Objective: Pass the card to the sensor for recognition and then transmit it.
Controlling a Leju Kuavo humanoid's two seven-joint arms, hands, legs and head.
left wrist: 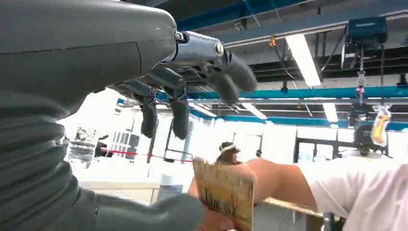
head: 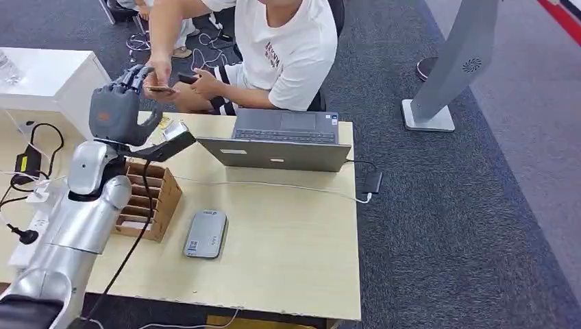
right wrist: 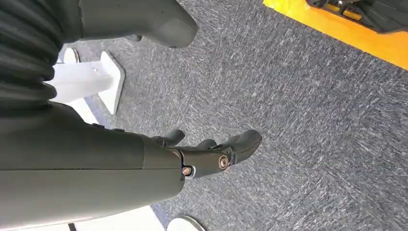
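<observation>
The right hand (right wrist: pixel 211 154) is hanging beside the body over grey carpet, holding nothing, with its fingers curling partly inward.

On the table (head: pixel 288 267), nearest the robot, the grey sensor (head: pixel 205 234) is lying flat. Just beside it, a cardboard slotted box (head: pixel 147 199) is standing under the left forearm. Further back, an open laptop (head: pixel 284 140) is sitting at the far edge.

The left hand (head: pixel 122 106) is reaching up and forward above the table, with fingers spread and nothing between them. The thumb (left wrist: pixel 159 214) is lying just beside the card.

The card (left wrist: pixel 225 192) is being held in a seated person's hand (head: pixel 161 74), at the fingertips of the left hand. The handover therefore appears complete or in its final stage.

Handling judgement: the card is looking thin, light and fairly stiff, with smooth faces that may slip. It is best taken at one short edge, pinched flat between thumb and finger, leaving the opposite end free for the receiver.
</observation>
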